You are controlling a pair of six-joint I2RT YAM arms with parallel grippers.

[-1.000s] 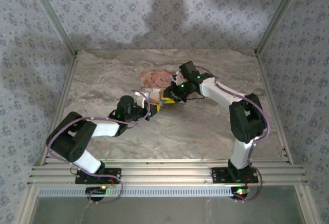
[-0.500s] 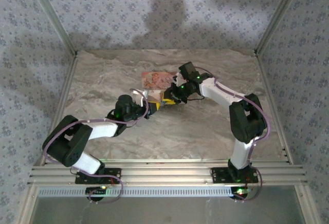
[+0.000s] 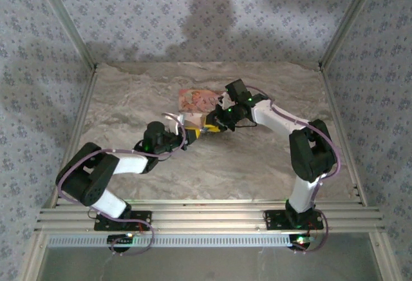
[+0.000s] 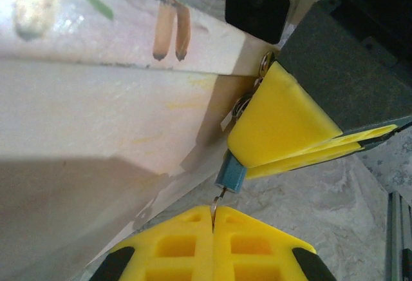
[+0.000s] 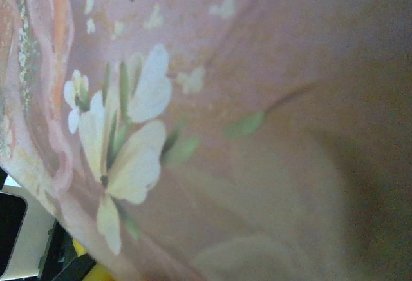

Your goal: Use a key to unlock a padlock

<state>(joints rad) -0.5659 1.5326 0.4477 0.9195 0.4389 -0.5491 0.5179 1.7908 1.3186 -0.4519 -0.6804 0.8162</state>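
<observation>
The padlock [image 4: 230,173] is a tiny lock whose blue body pokes out from between the yellow fingers [image 4: 280,123] of my right gripper [image 4: 237,158], which is shut on it. A thin metal key [image 4: 217,198] runs from the blue body's underside down into my left gripper [image 4: 214,215], whose yellow jaws are pressed together on it. In the top view the left gripper [image 3: 191,133] and the right gripper [image 3: 210,125] meet tip to tip just in front of the pink floral box [image 3: 195,100]. The lock's silvery part is hidden behind the right fingers.
The pink floral box lid [image 5: 212,100] lies very close under the right wrist camera, and the box's pale side wall [image 4: 96,120] stands right beside the lock. The marbled tabletop [image 3: 225,158] is fenced by aluminium rails and patterned walls.
The left arm's elbow has shifted a little and both wrists have edged slightly. The two grippers stay joined in front of the box.
</observation>
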